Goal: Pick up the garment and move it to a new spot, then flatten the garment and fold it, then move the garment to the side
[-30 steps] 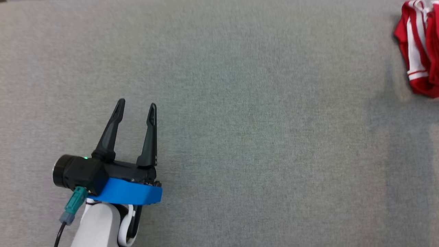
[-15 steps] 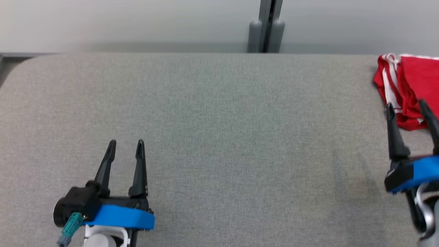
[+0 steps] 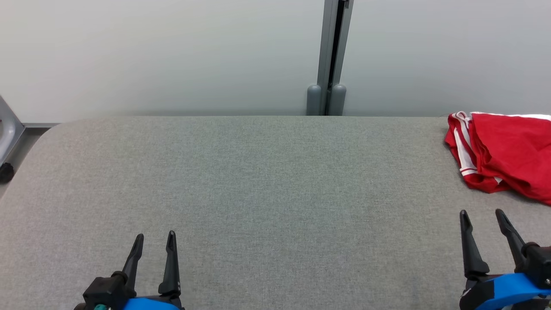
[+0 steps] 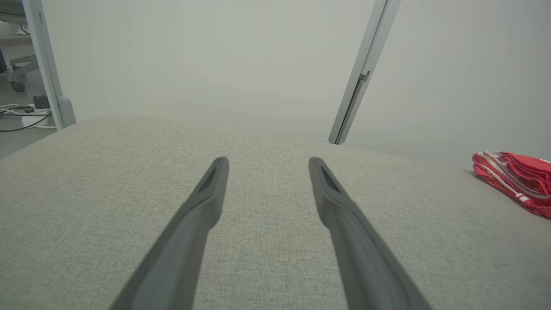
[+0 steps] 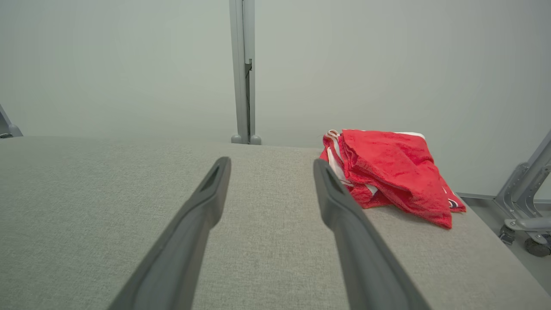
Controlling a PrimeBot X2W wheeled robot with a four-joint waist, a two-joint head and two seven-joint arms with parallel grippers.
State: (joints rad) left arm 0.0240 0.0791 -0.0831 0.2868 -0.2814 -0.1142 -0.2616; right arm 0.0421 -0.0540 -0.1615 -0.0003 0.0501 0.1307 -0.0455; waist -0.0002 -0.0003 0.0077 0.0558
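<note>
Our left gripper [image 3: 155,234]: fingers spread, empty, above grey table [image 3: 275,185]. Our right gripper [image 3: 481,212]: spread too, holding nothing. Red garment [image 3: 503,157]: folded in layers, near and ahead of right gripper, not touching; well off to left gripper's right.

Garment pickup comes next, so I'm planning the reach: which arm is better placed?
Right. The right end effector is open, close to the red garment; the left end effector sits far across.
</note>
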